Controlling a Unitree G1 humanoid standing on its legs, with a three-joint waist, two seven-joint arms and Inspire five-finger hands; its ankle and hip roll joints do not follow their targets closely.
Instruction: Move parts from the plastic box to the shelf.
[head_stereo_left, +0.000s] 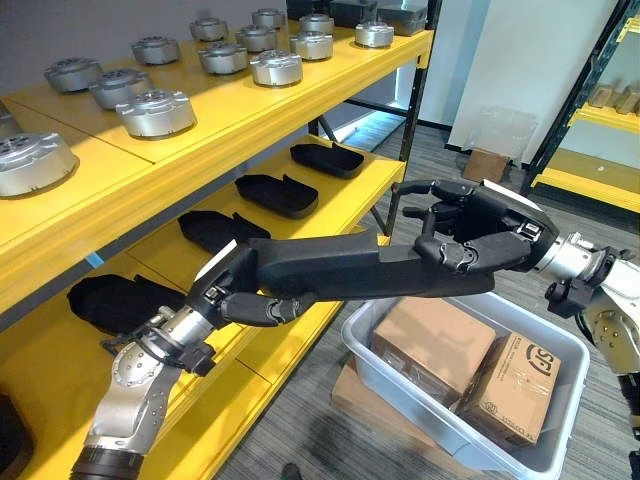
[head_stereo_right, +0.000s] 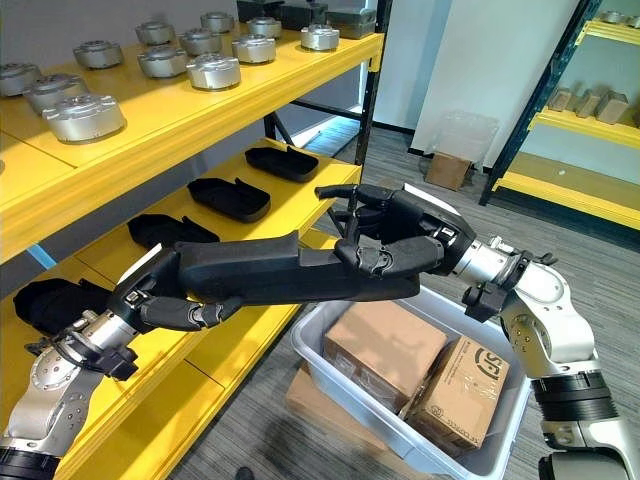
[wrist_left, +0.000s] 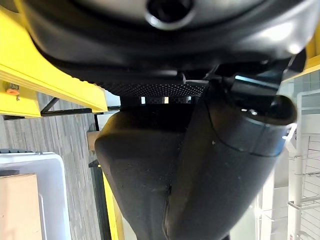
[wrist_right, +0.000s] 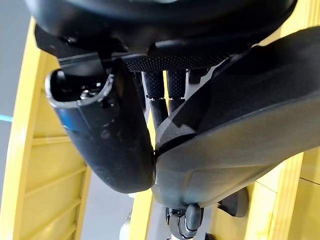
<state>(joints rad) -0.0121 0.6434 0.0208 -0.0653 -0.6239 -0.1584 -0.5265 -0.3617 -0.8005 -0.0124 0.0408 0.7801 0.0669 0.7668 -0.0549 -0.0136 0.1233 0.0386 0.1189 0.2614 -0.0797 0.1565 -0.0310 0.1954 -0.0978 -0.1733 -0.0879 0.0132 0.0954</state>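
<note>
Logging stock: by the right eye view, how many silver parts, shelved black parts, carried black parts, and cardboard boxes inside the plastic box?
silver parts on the top shelf: 12
black parts on the middle shelf: 4
carried black part: 1
cardboard boxes in the plastic box: 2
Total: 19

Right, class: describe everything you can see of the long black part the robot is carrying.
The long black part is a matte, dark, moulded shell, plastic by its look, elongated and roughly horizontal. It hangs in the air between the yellow shelf and the plastic box. The left hand curls round one end, the right hand is letting go of the other, fingers partly spread.
</note>
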